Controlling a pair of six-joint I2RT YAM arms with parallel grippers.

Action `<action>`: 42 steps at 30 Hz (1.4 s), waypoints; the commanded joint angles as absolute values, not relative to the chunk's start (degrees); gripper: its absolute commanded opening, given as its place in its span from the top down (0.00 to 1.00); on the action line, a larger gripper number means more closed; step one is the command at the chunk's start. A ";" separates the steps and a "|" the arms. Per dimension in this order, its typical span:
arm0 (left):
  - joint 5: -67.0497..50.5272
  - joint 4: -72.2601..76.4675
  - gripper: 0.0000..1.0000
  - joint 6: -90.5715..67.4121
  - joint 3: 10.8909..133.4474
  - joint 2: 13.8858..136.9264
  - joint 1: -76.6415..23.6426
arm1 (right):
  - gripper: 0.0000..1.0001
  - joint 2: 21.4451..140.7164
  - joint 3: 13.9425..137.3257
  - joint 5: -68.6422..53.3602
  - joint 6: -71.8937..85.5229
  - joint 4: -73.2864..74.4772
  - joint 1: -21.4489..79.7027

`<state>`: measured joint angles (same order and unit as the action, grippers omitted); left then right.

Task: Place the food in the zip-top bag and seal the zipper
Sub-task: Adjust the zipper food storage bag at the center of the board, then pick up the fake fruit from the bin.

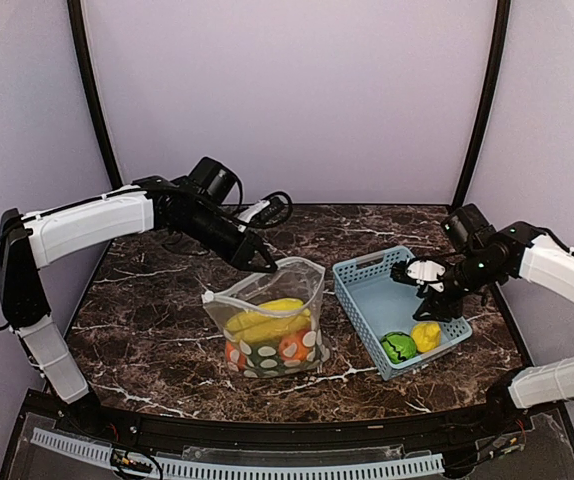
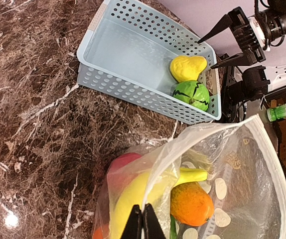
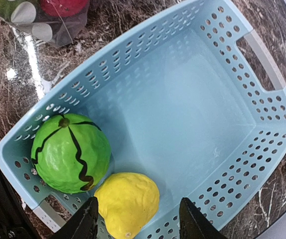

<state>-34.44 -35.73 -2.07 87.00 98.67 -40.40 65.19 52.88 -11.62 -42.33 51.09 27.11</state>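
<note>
Left wrist view: left claw [image 2: 143, 224] pinches zip-top bag [image 2: 252, 179] rim; right claw [image 2: 205, 54] spread above basket [image 2: 133, 89].

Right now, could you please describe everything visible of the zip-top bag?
The zip-top bag is clear plastic printed with white ovals, with a white zipper strip round its mouth. It stands open on the marble table, left of the blue basket, holding yellow, orange and red toy food. The left gripper pinches its rim.
</note>
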 commanded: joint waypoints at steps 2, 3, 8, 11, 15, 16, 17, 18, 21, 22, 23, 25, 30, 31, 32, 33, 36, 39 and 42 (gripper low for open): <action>-34.17 -32.09 0.99 -3.54 83.53 93.13 -40.69 | 0.47 65.92 52.46 -9.08 -39.70 55.38 25.54; -34.14 -31.82 0.99 -3.75 83.02 92.75 -40.69 | 0.46 65.79 52.23 -9.06 -39.57 56.07 25.56; -33.36 -27.69 0.99 -5.48 80.21 88.58 -40.69 | 0.43 65.59 49.89 -6.85 -39.87 58.40 25.11; -33.97 -25.20 0.99 -6.38 78.36 86.96 -40.69 | 0.42 65.70 48.12 -6.21 -40.77 58.30 24.81; -34.32 -24.96 0.99 -7.20 78.13 86.56 -40.69 | 0.41 66.94 48.01 -5.53 -40.08 56.79 24.10; -34.43 -24.92 0.99 -7.29 78.13 86.61 -40.69 | 0.41 67.36 48.29 -5.43 -39.81 56.55 24.02; -34.56 -24.91 0.99 -7.43 78.13 86.59 -40.69 | 0.41 67.79 48.51 -5.29 -39.67 56.33 23.93; -34.55 -24.89 0.99 -7.49 78.13 86.51 -40.69 | 0.41 68.09 48.60 -5.17 -39.60 56.00 23.84; -34.62 -24.95 0.99 -7.58 78.07 86.36 -40.69 | 0.41 69.14 48.44 -4.39 -39.65 54.78 23.64; -34.62 -24.95 0.99 -7.61 78.05 86.34 -40.69 | 0.41 69.56 48.29 -4.19 -39.74 54.43 23.58; -34.67 -24.92 0.99 -7.68 78.05 86.37 -40.69 | 0.41 69.93 48.11 -4.07 -39.73 54.04 23.56; -34.74 -24.96 0.99 -7.65 77.98 86.36 -40.65 | 0.43 70.89 48.08 -4.03 -39.74 53.71 23.39; -34.85 -24.92 0.99 -7.69 77.96 86.64 -40.69 | 0.58 71.00 48.81 -4.70 -39.70 53.69 23.20; -34.88 -24.88 0.99 -7.68 77.96 86.72 -40.69 | 0.65 70.89 48.86 -4.49 -39.77 53.68 23.16; -34.96 -24.94 0.99 -7.71 77.96 86.73 -40.69 | 0.69 70.69 48.94 -4.18 -39.78 53.69 23.08; -34.92 -24.95 0.99 -7.71 77.92 86.83 -40.69 | 0.70 70.43 48.95 -3.87 -39.85 53.70 23.11; -34.95 -25.06 0.99 -7.63 77.91 86.96 -40.69 | 0.72 69.40 49.61 -3.60 -39.97 54.03 23.03; -34.78 -25.10 0.99 -7.58 77.87 87.30 -40.69 | 0.74 68.51 52.38 -4.62 -40.17 54.83 22.94; -34.70 -25.30 0.99 -7.56 77.95 87.69 -40.69 | 0.75 68.42 56.55 -6.90 -40.00 55.19 22.85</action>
<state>-34.02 -25.36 -7.75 78.70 88.16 -40.40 69.91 50.98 -4.36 -40.01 55.05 23.31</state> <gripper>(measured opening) 0.012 0.315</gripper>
